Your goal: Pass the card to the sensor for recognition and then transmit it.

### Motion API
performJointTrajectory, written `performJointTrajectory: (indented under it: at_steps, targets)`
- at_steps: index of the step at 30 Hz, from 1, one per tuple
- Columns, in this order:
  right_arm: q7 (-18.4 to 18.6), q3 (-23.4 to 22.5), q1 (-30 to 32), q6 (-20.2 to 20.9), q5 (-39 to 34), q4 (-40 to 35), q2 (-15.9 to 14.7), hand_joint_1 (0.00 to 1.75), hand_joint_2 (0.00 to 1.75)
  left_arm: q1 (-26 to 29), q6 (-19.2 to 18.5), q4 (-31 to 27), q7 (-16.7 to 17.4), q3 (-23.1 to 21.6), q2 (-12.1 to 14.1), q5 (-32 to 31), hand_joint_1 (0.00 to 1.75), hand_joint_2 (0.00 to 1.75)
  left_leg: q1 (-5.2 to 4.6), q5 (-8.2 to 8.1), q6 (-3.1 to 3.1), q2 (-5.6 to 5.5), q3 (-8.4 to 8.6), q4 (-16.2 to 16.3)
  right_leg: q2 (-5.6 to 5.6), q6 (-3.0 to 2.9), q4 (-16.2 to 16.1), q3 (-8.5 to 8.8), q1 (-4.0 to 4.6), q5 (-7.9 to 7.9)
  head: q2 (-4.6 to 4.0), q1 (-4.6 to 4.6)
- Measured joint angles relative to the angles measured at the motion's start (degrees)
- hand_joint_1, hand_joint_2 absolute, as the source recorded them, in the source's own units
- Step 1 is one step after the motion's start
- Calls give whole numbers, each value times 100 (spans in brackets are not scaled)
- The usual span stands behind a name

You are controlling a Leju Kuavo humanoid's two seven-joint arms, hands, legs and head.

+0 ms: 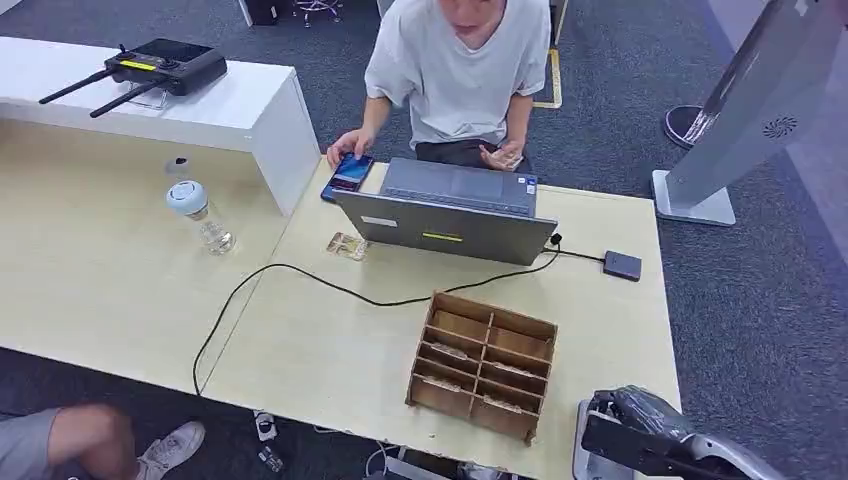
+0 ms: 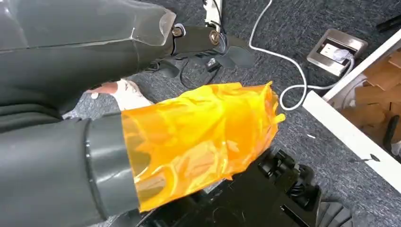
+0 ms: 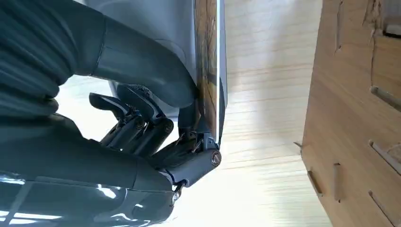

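We see the right hand (image 3: 156, 132) gripping the card (image 3: 208, 71), thumb pressed on its face. Card edge-on, thin, dark and glossy. Left hand (image 2: 198, 42) grip: cannot tell.

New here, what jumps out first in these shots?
A person sits across the table behind an open laptop, one hand on a phone. Nearer the robot stands a wooden slotted box, and the right hand grips a thin card beside it.
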Motion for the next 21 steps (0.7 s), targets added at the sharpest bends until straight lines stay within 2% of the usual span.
performJointTrajectory:
  at_steps: [12, 21]
  targets:
    - [35, -249, 41, -195, 11, -59, 42, 175, 175, 6, 81, 0, 81, -63, 4, 94, 0, 0, 0, 0, 0, -1, 0, 0, -1, 0, 0, 0, 0, 0, 0, 0]
    - [-11, -612, 150, -677, 476, -286, 153, 175, 175, 63, 109, -59, 275, -81, 11, 135, 0, 0, 0, 0, 0, 0, 0, 0, 0, 0, 0, -1, 0, 0, 0, 0]
